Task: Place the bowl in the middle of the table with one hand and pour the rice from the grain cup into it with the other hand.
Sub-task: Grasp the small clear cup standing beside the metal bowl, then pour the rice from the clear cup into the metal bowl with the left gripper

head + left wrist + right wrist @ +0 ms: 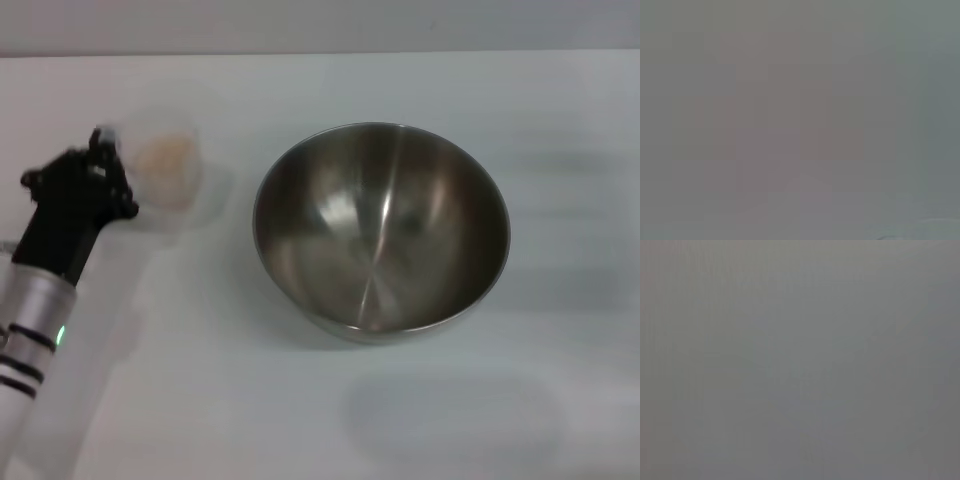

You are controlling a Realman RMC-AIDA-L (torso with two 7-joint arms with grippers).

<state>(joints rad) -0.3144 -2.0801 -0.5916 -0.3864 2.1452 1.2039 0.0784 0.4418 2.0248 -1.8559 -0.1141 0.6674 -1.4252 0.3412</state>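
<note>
Grain cup: the grain cup (168, 168) is a small clear plastic measure, its walls so pale they nearly melt into the white surface; it looks blurred at the edges, and it is lifted off the table.
Rice: the rice (166, 158) shows through the cup as a soft beige-pink heap, filling the middle of it.
Left gripper: the left gripper (103, 165) is black and pronged, at the end of a silver-grey arm rising from the lower left corner; its tip meets the cup's near-left side, where the handle would be. It seems to be at the cup, with the fingers clenched on it.
Bowl: the bowl (381, 228) stands to the right of the claw and well apart from it, with the cup between them; a gap of bare surface separates cup and bowl. It is a wide, shiny steel mixing bowl, grey and reflective inside, with streaks of light running down to its base. No grains show in it.
Table: the table (420, 420) is plain white, and the bowl sits near its middle.
Right gripper: not in sight in the head view.
Wrist views: both show only flat grey.
</note>
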